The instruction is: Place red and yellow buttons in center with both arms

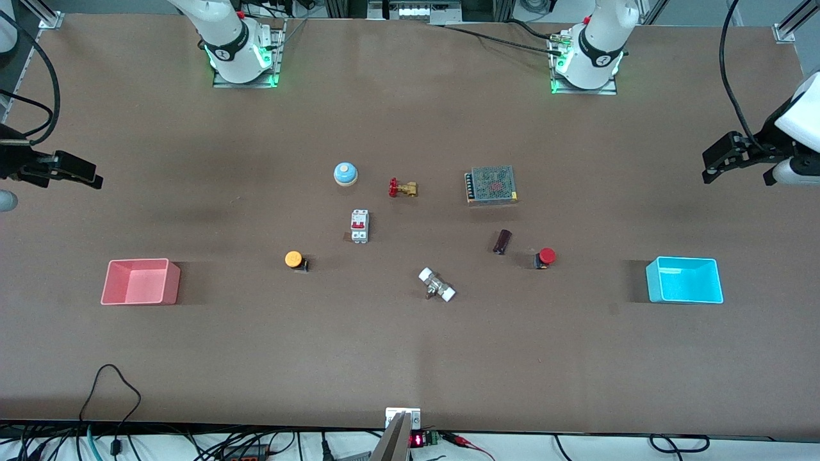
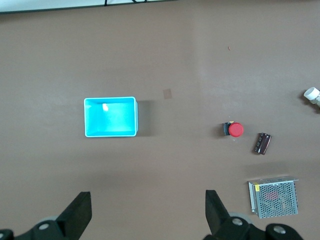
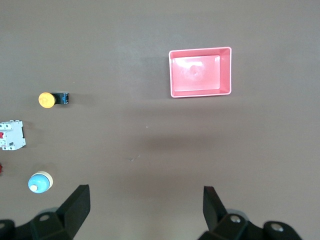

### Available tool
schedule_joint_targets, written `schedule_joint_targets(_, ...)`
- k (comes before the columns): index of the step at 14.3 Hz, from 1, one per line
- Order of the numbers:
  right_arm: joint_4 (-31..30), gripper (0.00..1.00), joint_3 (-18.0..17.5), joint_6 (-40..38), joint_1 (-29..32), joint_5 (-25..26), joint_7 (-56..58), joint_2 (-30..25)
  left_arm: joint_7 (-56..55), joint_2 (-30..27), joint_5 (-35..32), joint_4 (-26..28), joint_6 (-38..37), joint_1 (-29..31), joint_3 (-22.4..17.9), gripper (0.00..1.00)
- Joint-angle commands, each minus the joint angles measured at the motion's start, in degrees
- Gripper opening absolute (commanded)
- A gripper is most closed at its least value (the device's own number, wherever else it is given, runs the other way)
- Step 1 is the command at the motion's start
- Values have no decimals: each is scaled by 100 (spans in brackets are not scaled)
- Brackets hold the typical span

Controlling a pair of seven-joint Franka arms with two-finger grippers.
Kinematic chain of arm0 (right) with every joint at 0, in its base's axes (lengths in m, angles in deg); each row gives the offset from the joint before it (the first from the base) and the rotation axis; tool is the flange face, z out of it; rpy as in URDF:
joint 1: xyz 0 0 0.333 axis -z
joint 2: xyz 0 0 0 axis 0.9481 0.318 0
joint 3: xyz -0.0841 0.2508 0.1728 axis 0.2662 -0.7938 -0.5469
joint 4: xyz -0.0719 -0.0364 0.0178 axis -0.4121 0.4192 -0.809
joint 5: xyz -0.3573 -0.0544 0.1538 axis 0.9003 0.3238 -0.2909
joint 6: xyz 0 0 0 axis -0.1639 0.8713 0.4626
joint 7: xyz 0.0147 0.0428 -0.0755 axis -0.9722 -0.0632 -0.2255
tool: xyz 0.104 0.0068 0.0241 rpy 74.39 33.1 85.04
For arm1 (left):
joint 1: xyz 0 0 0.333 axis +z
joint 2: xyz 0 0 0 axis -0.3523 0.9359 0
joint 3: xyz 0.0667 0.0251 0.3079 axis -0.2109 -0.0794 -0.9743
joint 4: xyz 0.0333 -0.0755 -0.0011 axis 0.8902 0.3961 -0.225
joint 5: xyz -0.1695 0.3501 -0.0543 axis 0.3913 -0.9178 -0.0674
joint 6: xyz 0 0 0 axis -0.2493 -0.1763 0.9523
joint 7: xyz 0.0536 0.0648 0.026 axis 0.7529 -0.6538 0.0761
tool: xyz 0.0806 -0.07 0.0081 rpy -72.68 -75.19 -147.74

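The red button [image 1: 546, 257] stands upright on the brown table toward the left arm's end; it also shows in the left wrist view [image 2: 234, 130]. The yellow button [image 1: 295, 260] stands upright toward the right arm's end, also in the right wrist view [image 3: 47, 99]. My left gripper [image 1: 712, 169] hangs high over the table edge at the left arm's end, open and empty [image 2: 148, 202]. My right gripper [image 1: 93, 179] hangs high over the right arm's end, open and empty [image 3: 146, 200]. The table's center [image 1: 410, 240] between the buttons is cluttered with other parts.
A pink tray [image 1: 138, 261] and a cyan tray [image 1: 684, 259] stand at the two ends. Between the buttons are a blue bell [image 1: 345, 173], brass valve [image 1: 402, 188], mesh power supply [image 1: 491, 185], white breaker [image 1: 359, 226], dark cylinder [image 1: 502, 241] and white-ended fitting [image 1: 437, 285].
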Motion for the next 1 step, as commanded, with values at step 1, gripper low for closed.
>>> schedule_joint_targets(1,-184,100,-76,-89,28,100,-72,-200,7,128,-18,-292,-187,10,27,100)
